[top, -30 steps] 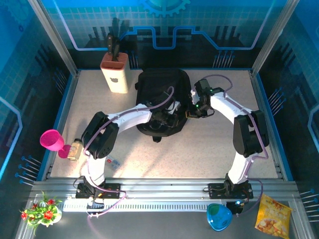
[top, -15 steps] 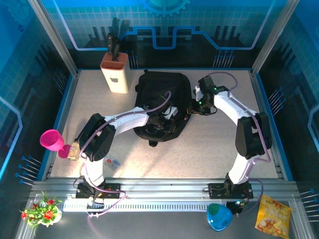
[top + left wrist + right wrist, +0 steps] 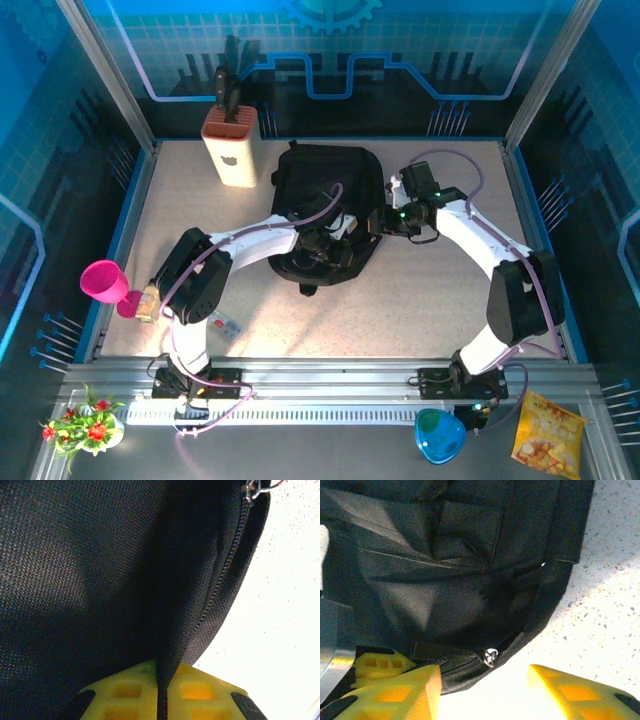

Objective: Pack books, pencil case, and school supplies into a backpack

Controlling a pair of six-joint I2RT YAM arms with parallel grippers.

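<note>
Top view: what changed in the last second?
The right pincer opened at the right edge of the backpack, beside the zipper pull, and its arm's elbow swung out toward the near right. The backpack's outline shifted slightly. Unchanged: the left pincer stays shut on a fold of the backpack; knife block and pink cup in place.

The backpack (image 3: 75,580) was coarse, matt woven cloth; its zipper pull (image 3: 490,657) glinted like metal; the counter (image 3: 600,605) looked speckled, matt, stone-like.
</note>
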